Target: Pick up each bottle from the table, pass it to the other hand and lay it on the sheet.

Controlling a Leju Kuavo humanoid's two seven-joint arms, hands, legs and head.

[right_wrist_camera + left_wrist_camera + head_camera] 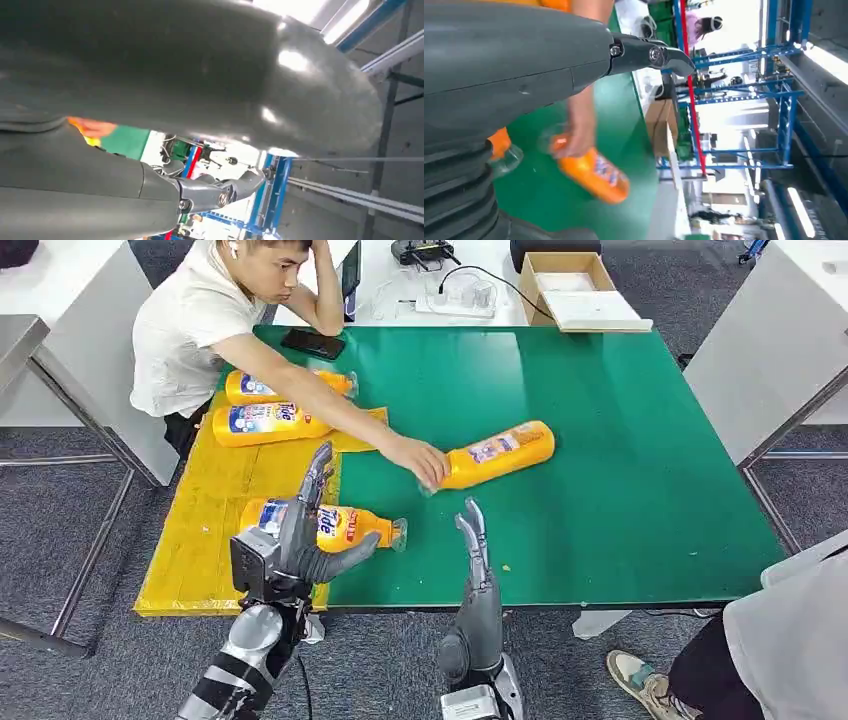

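Two orange bottles [270, 423] lie side by side on the far part of the yellow sheet [200, 540]. A third orange bottle [345, 527] lies across the sheet's right edge, cap toward the green table [620, 490]. My left hand [305, 530] hovers over its label end with fingers spread, gripping nothing. A fourth bottle [497, 453] lies on the green mid-table, and a person's hand [420, 462] rests on its cap end; the left wrist view shows that hand [574, 135] on the bottle [596, 175]. My right hand [475, 550] stands open at the table's front edge, fingers straight.
A person [200, 320] sits at the table's far left corner, arm stretched across the sheet. A black phone [312, 343] lies at the far edge, with a cardboard box [570, 285] and a power strip behind it. Another person [790, 640] stands at the near right.
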